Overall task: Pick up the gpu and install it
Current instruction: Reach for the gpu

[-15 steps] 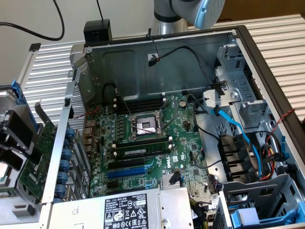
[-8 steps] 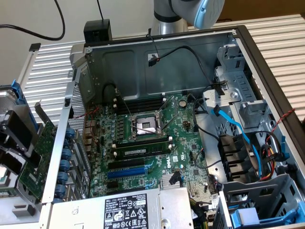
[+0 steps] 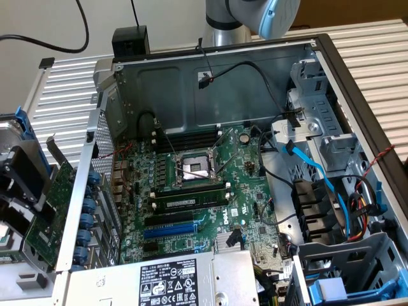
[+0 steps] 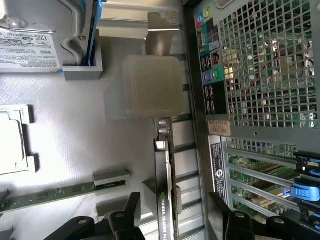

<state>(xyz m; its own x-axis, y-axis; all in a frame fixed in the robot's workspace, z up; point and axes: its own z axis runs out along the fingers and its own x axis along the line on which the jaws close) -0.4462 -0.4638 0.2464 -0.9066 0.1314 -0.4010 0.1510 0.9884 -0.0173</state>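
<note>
1. At the exterior view's left, I saw the gpu (image 3: 50, 207) standing on edge outside the computer case (image 3: 191, 70), just beside its rear panel, green board showing.
2. The wrist view gave me the gripper (image 4: 175, 202), its jaws spread wide with one to each side of the gpu (image 4: 165, 200) and holding nothing. The card's edge read "NVIDIA QUADRO".
3. Further right in the exterior view, the motherboard (image 3: 191, 191) carried "DELL". I couldn't read the power supply label (image 3: 169, 284).
</note>
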